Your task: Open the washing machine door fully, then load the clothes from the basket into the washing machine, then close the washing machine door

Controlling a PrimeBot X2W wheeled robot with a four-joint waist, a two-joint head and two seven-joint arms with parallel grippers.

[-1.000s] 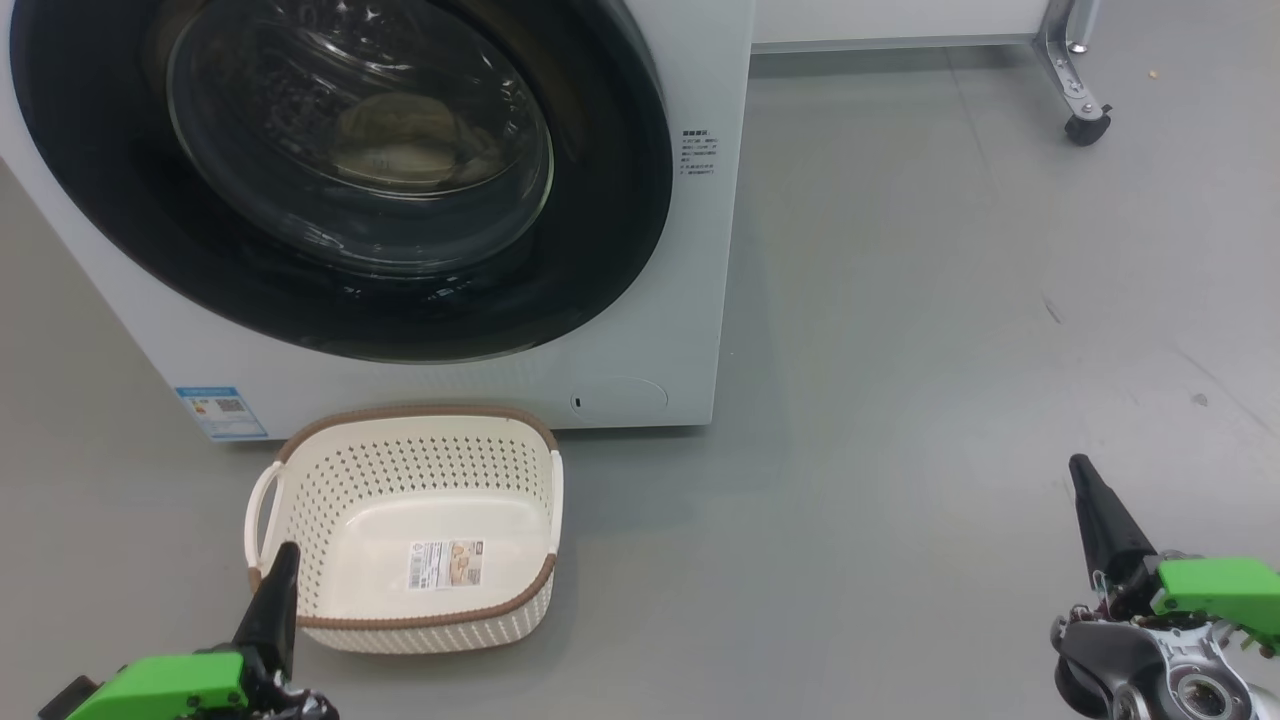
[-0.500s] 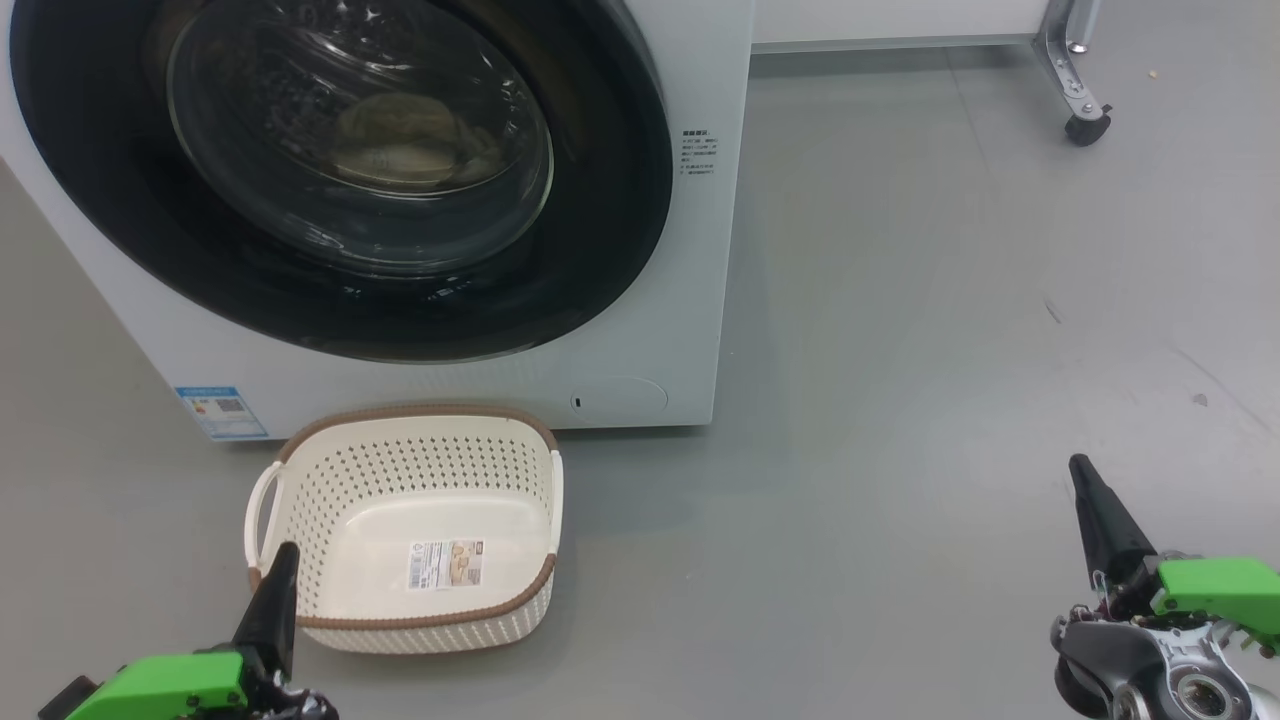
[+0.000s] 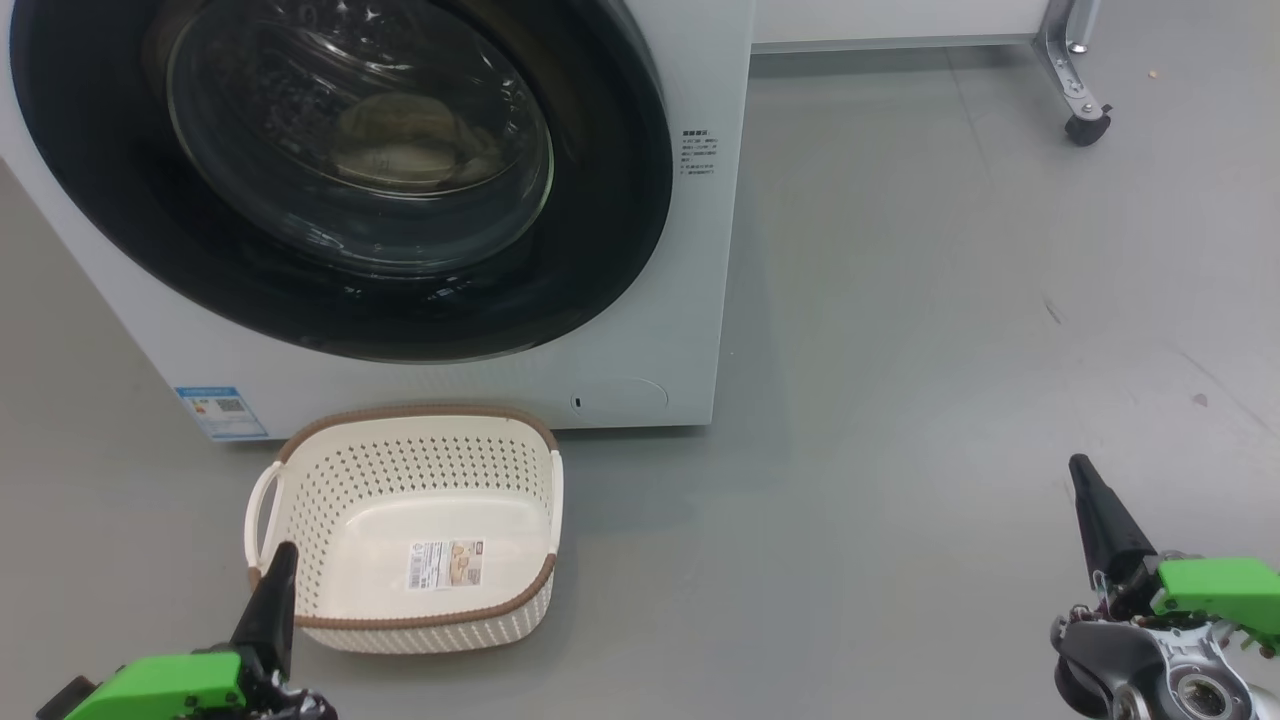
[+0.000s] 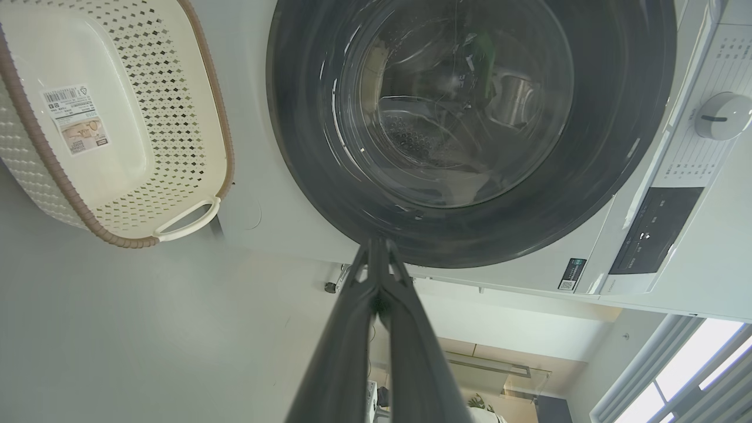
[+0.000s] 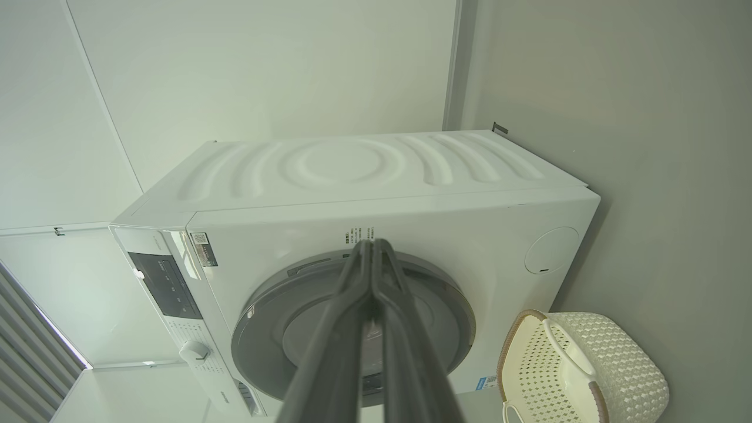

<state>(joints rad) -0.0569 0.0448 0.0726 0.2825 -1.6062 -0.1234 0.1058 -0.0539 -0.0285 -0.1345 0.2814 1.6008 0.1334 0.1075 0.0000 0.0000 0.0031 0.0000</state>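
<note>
Looks finished: washing machine door (image 3: 340, 230) closed on the washing machine (image 3: 640, 330), clothes (image 3: 410, 135) behind its glass, basket (image 3: 400, 470) empty on the floor just before it. Left pincer (image 3: 284, 552) and right pincer (image 3: 1078, 465) pressed together; no move needed.

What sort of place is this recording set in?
Probably a lab or test room staged as a laundry corner, not a home: a white front-loading washing machine and a small cream perforated plastic basket stand on a bare grey floor, with a metal frame leg on a black caster.
</note>
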